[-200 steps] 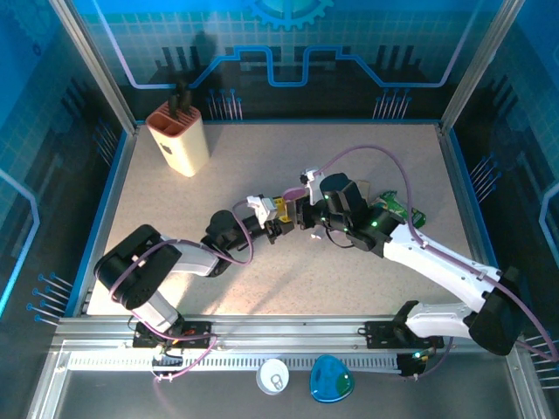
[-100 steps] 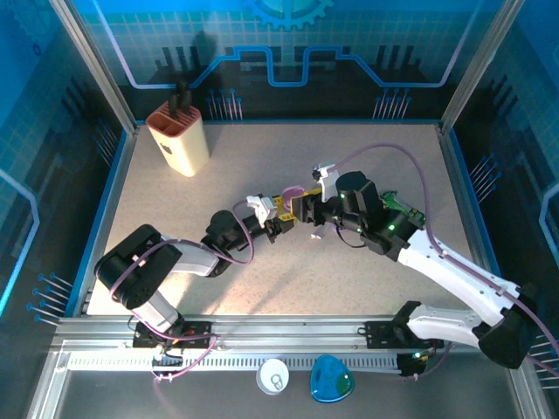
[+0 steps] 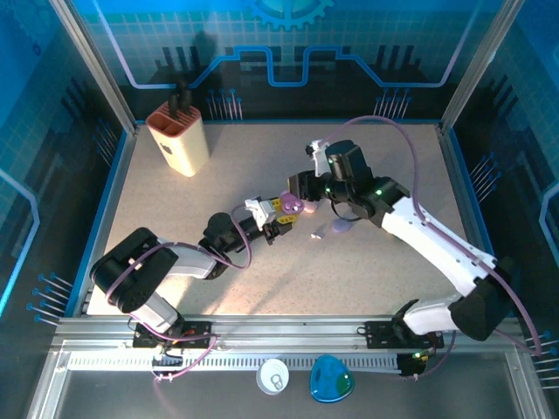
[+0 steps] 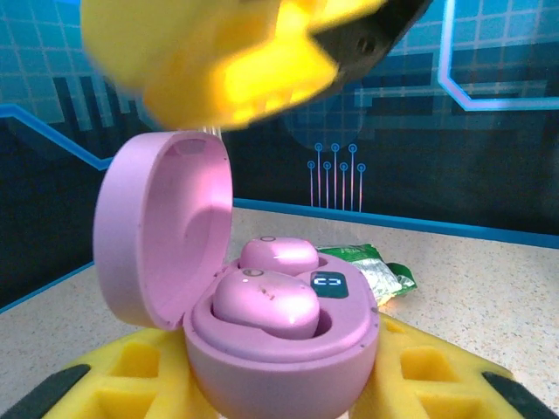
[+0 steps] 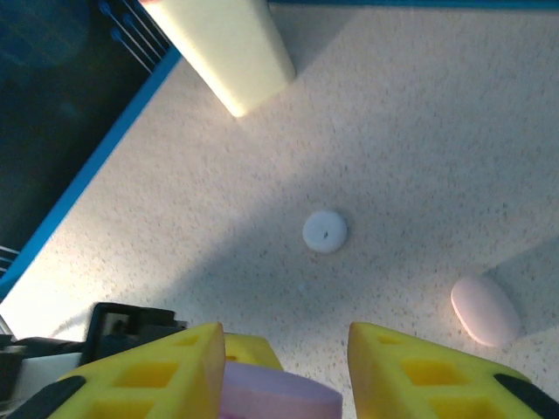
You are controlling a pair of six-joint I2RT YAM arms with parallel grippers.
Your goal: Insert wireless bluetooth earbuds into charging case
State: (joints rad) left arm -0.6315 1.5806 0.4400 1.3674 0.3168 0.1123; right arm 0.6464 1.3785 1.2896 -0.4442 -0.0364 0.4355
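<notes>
Half-closed, the left gripper [image 4: 279, 393] clamps the pink charging case [image 4: 262, 353] near the middle of the table [image 3: 393, 157]. Two pink earbuds [image 4: 266, 301] sit seated inside, and the lid [image 4: 157, 236] is raised. The right gripper [image 5: 284, 336] hovers just above, fingers apart, holding nothing. A good close would press the lid's top edge down gently while the left grip holds firm. Whether those fingers touch the lid is unclear, since the nearest one is blurred.

No legible txt; case display [image 4: 326, 283] glyph unclear.

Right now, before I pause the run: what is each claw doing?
Left claw: closed on the open pink charging case.
Right claw: open, above the case's lid.
</notes>
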